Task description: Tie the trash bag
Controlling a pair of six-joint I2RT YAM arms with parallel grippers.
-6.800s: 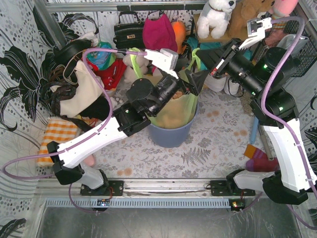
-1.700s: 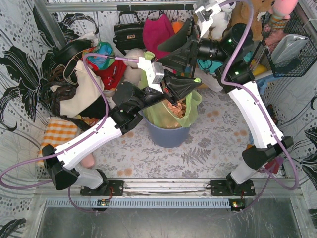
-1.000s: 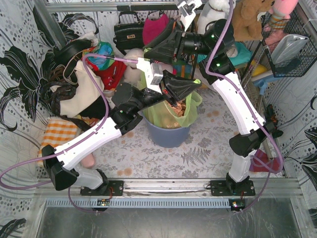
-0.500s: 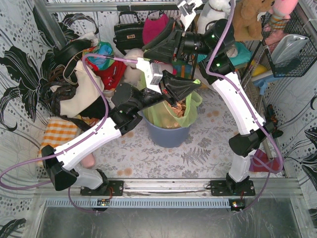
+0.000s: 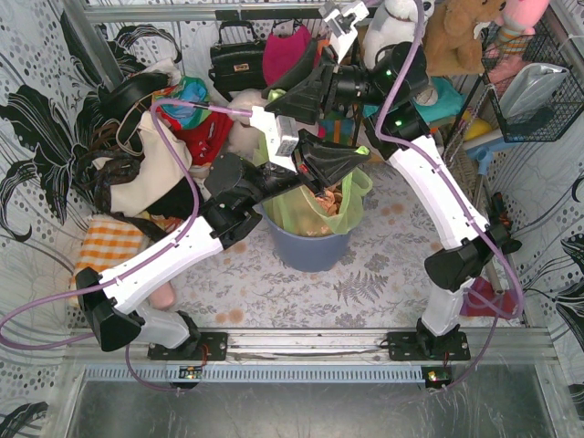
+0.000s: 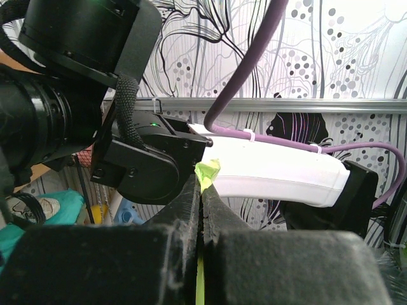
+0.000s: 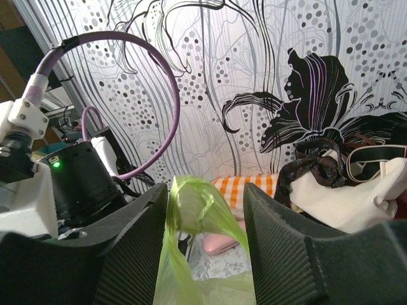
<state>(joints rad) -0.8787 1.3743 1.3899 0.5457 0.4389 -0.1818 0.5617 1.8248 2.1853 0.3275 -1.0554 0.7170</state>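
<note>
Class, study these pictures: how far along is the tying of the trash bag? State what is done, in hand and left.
Done: the left gripper is shut on one raised strip of the trash bag. In hand: the right gripper, jaws apart, straddles another raised flap. Left: crossing and knotting; the mouth gapes over brown paper, and no knot is visible.
</note>
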